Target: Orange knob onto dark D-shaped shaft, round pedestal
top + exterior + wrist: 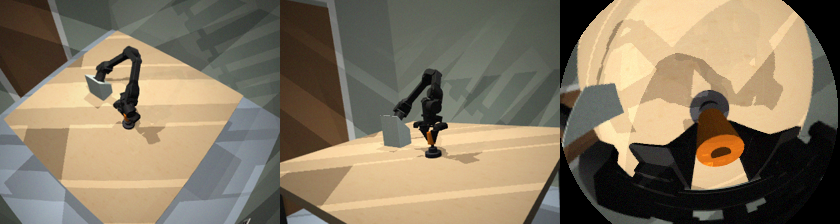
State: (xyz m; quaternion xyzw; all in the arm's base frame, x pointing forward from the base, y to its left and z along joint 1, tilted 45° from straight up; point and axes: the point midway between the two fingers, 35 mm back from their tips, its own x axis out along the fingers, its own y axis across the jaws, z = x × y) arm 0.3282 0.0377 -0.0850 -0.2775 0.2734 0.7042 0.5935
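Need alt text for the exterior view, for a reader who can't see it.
A black arm's gripper holds an orange knob, slightly tilted, just above a dark round pedestal on a wooden table. A gray block stands left of them in the picture, by the arm's base.

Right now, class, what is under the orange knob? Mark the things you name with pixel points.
Below the orange knob (125,116) (430,138) (720,150) sits the round pedestal (128,126) (433,154) (695,111). The knob's lower end hides whether any shaft has entered its hole.
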